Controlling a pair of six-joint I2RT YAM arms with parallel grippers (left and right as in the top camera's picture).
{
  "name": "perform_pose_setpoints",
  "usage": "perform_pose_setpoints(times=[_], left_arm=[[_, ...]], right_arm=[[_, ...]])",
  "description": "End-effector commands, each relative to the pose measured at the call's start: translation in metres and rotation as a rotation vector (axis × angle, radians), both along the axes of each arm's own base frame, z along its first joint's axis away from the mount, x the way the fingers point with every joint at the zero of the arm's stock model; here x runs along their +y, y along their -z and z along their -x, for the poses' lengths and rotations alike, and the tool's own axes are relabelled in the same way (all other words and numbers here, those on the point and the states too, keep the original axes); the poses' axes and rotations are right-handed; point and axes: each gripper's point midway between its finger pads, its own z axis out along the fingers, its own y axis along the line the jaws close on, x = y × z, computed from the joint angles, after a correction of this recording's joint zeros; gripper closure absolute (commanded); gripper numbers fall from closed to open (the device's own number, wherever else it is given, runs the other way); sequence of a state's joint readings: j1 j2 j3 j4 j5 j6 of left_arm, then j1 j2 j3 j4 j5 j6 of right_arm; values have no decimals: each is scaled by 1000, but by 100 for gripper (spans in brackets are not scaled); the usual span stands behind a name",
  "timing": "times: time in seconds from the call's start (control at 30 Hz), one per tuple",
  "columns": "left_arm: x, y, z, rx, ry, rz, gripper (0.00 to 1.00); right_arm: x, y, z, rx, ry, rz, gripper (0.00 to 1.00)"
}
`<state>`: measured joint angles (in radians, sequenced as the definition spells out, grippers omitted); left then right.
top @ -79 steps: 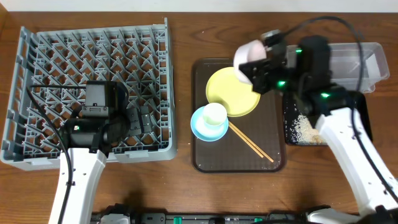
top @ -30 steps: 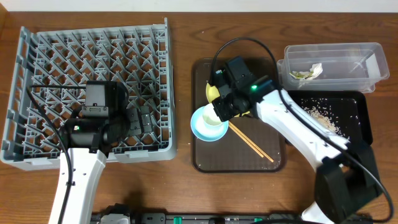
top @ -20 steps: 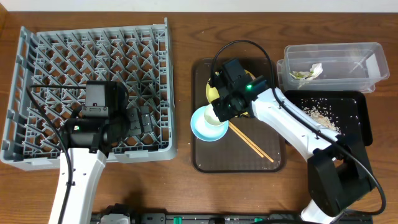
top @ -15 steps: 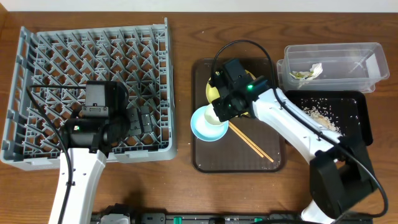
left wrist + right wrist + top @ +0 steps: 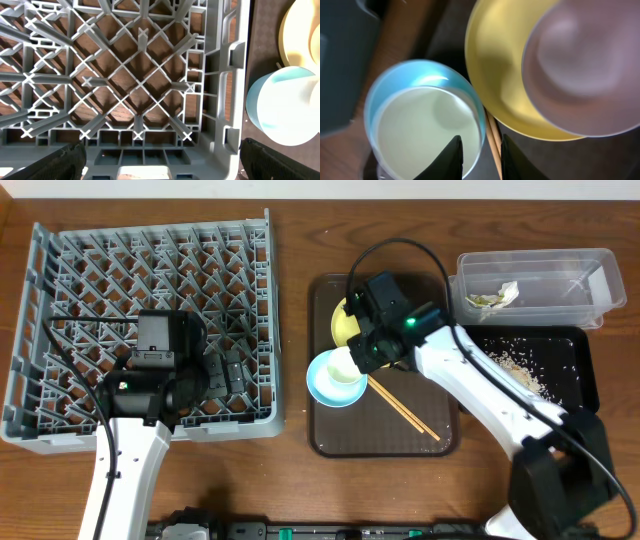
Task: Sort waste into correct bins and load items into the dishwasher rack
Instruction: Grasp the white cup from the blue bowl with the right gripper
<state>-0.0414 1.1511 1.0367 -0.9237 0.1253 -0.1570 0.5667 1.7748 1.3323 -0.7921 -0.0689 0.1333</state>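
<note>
The right claw, tips slightly apart, clamping nothing, straddles the rim of the one small white cup nested in one light blue bowl, likely to carry it to the grey pegged dishwasher rack, where the left claw hovers spread wide. One round yellow plate, one white bowl and two wooden chopsticks share the brown tray

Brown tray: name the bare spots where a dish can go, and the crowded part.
Free: the near-left corner of the brown tray, below the light blue bowl and left of the chopsticks. Crowded: from the middle to the far edge, where the yellow plate, the bowl and the right gripper bunch together.
</note>
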Motion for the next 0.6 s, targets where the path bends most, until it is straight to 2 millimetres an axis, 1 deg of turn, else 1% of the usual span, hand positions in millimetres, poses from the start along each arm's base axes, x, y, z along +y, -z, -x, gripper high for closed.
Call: perform_pose_setpoints(times=[0.0, 0.07, 0.1, 0.2, 0.3, 0.37, 0.43, 0.47, 0.53, 0.57], left_arm=[[-1, -6, -3, -16, 4, -2, 0], [-1, -6, -3, -16, 4, -2, 0], [-1, -6, -3, -15, 4, -2, 0], [-1, -6, -3, -15, 4, -2, 0], [-1, -6, -3, -15, 4, -2, 0], [-1, -6, -3, -15, 4, -2, 0], [-1, -6, -3, -15, 4, -2, 0], [-1, -6, -3, -16, 4, -2, 0], [-1, -6, -3, -16, 4, -2, 2], [-1, -6, -3, -16, 4, -2, 2]], right_arm=[[-2, 22, 2, 56, 29, 33, 85], [2, 25, 5, 77, 21, 20, 96], [5, 25, 6, 83, 16, 4, 98], [12, 20, 5, 81, 5, -36, 99], [14, 4, -1, 47, 7, -57, 99], [12, -17, -8, 7, 18, -88, 99], [8, -44, -18, -40, 35, -143, 99], [5, -58, -23, -62, 47, -184, 99], [-3, -81, -31, -86, 66, -267, 99], [-9, -94, -35, -88, 74, -336, 99]])
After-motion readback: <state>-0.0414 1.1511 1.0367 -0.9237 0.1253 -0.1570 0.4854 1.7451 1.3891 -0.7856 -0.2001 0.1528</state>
